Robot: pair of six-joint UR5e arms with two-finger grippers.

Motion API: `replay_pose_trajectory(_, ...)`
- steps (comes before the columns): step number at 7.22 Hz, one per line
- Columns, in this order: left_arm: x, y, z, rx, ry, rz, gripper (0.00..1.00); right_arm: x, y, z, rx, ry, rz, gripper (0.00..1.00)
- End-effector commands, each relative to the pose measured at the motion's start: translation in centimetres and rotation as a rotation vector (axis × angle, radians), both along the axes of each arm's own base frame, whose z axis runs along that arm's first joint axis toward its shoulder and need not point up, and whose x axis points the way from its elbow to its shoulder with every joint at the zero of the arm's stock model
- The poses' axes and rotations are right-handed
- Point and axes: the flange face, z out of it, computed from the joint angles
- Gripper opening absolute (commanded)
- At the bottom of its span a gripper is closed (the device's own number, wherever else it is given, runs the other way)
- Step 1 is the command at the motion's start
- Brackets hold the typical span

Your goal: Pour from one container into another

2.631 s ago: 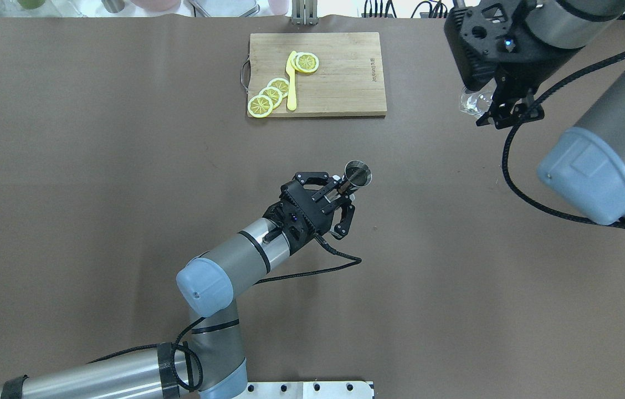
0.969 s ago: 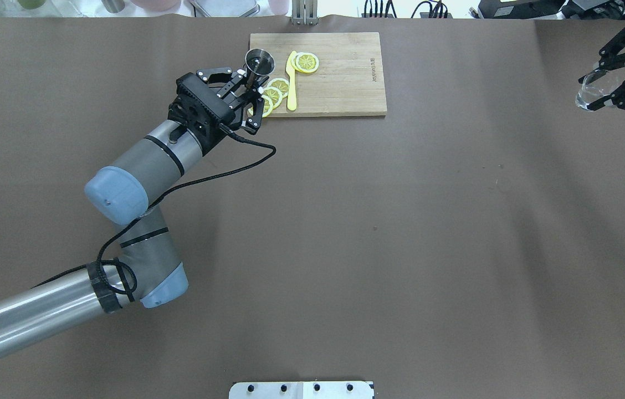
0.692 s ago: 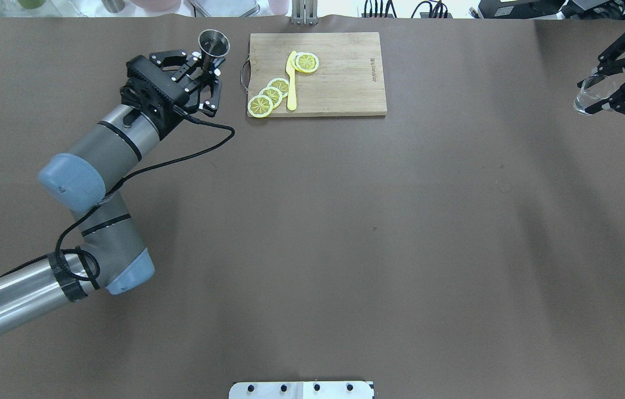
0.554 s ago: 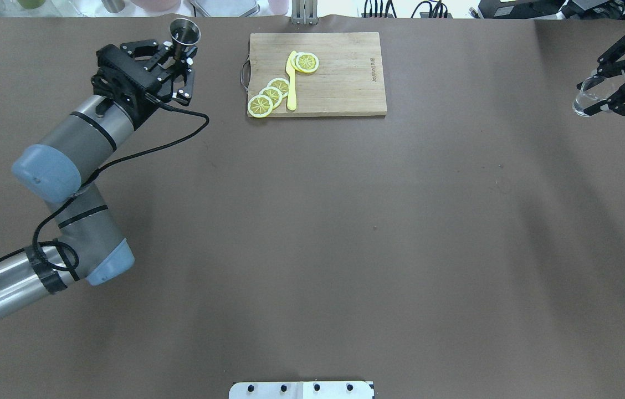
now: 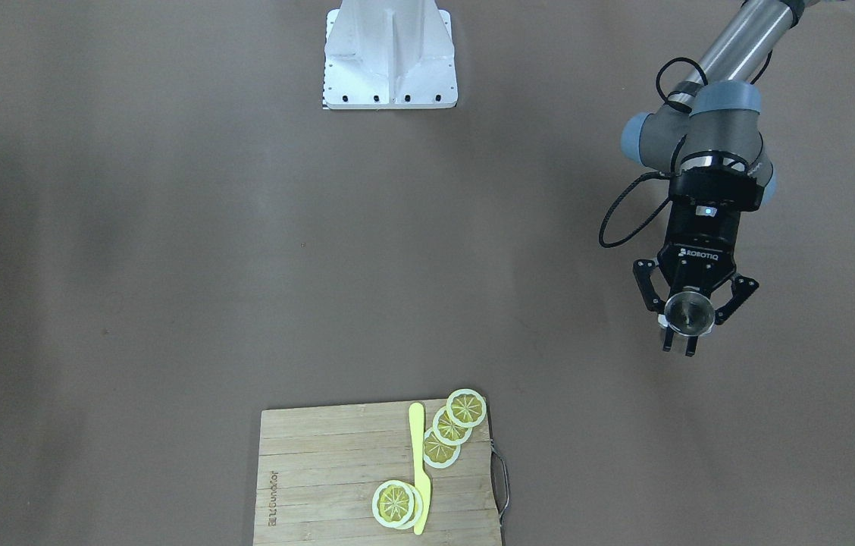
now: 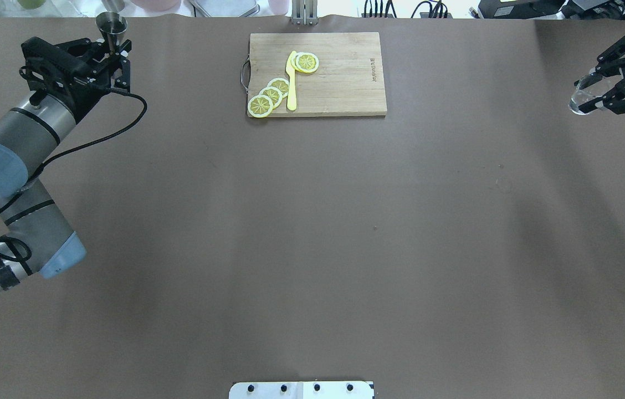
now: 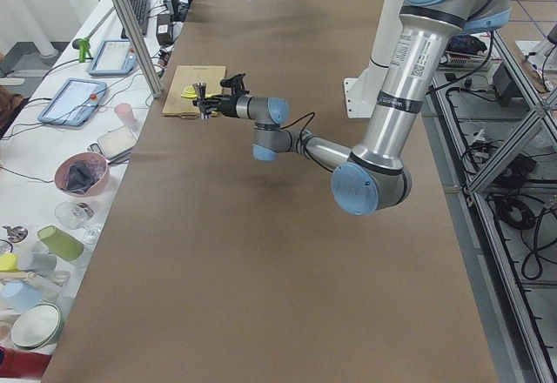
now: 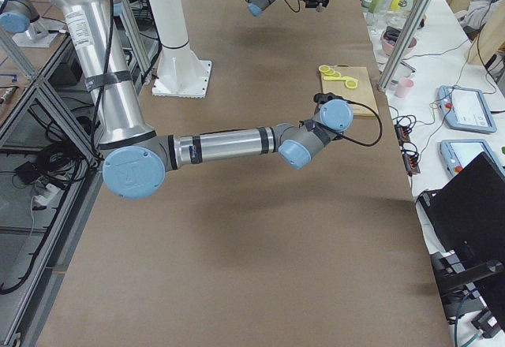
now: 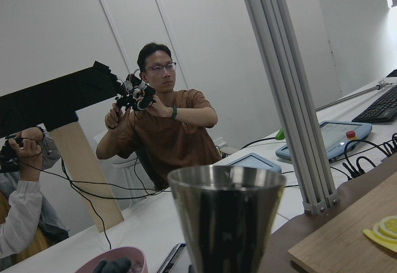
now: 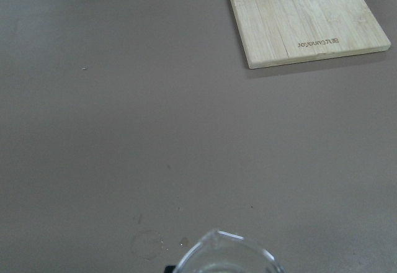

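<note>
Centrally at the top of the overhead view lies a wooden cutting board (image 6: 340, 83) carrying lemon slices (image 6: 271, 95) and a yellow knife (image 6: 291, 83). It sits between the two arms' ends and well apart from both. At upper left the left gripper (image 5: 683, 334) is clamped on a steel jigger (image 6: 111, 23), held upright with its mouth up, well inside the far edge of the brown table (image 6: 312, 249). Beyond that edge is a white side bench with a pink bowl (image 7: 80, 176) and other tableware. Past the jigger, the left wrist view shows an aluminium post (image 9: 285, 93) close by and an operator (image 9: 164, 124) farther off. At the far right edge of the overhead view the right gripper (image 6: 595, 91) has its fingers closed on a clear glass pitcher (image 6: 579, 102), held off the table surface. Below the board, open brown surface stretches down to the white base plate (image 6: 301, 389) at bottom centre.
</note>
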Motion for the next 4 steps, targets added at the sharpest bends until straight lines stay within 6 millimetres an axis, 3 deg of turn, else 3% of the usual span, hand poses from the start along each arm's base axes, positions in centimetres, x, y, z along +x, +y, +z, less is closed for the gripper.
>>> replay_pose_trajectory(1, -0.3, 0.3, 2.8, -0.057, 0.067, 0.011, 0.00, -0.2, 0.4, 0.4, -0.046, -0.034, 0.046, 0.00)
replay_pose_trajectory(3, 0.6, 0.0, 3.7, -0.075, 0.052, 0.019, 0.00, -0.7, 0.7, 0.0, -0.092, -0.056, 0.089, 0.00)
replay_pose_trajectory(4, 0.6, -0.1, 3.7, -0.079, 0.054, 0.024, 0.00, -1.9, 1.2, -0.4, -0.112, -0.075, 0.122, 0.00)
